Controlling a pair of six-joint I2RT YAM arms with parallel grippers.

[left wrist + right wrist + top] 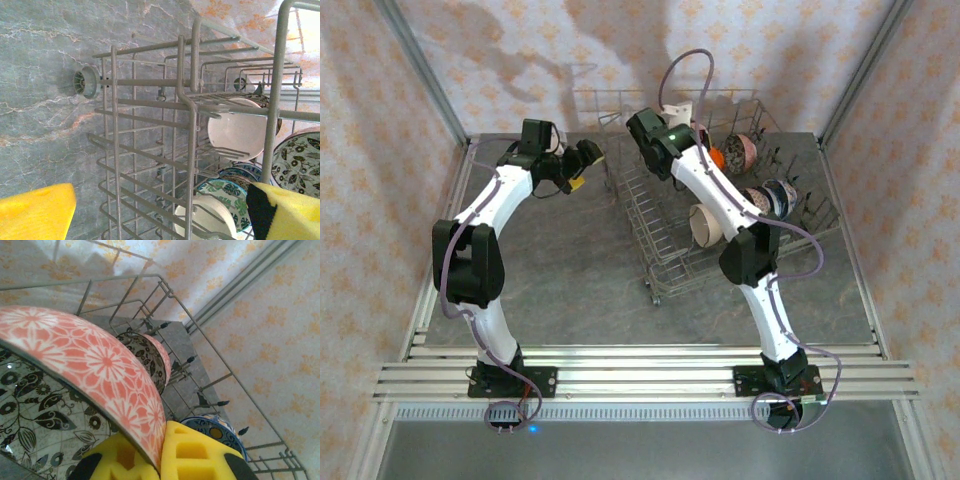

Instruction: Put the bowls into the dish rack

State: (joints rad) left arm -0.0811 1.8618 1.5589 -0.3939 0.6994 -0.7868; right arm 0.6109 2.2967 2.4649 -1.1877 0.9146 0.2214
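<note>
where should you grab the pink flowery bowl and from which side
By the rim, coming edge-on at the lip with one finger inside and one outside. The pink flowery bowl has a thin wall and a wide rounded body that the jaws probably could not span, so only the rim fits. The right gripper is shut on it just so.

Pretty cozy setup tbh: cream walls with an orange flower print, a grey marbled surface, silver corner posts, and soft shadows up back.
</note>
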